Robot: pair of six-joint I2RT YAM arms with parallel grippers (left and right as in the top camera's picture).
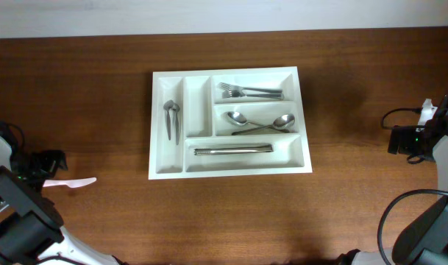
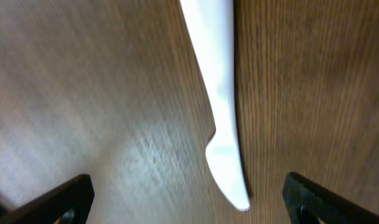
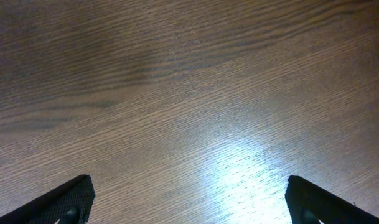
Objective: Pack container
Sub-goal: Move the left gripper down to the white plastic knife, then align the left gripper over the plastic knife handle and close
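Left end effector wide open, right end effector too, white utensil, perhaps knife, cut off

Wooden table: container, white utensil.

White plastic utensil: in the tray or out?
Out. The utensil lies on the table left of the tray, below the open left tool.

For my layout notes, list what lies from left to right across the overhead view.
left gripper, open → white plastic utensil on the table → container, with two small spoons in its leftmost compartment → right gripper, open. The cutlery in the long compartments overlaps sideways, so it is left out.
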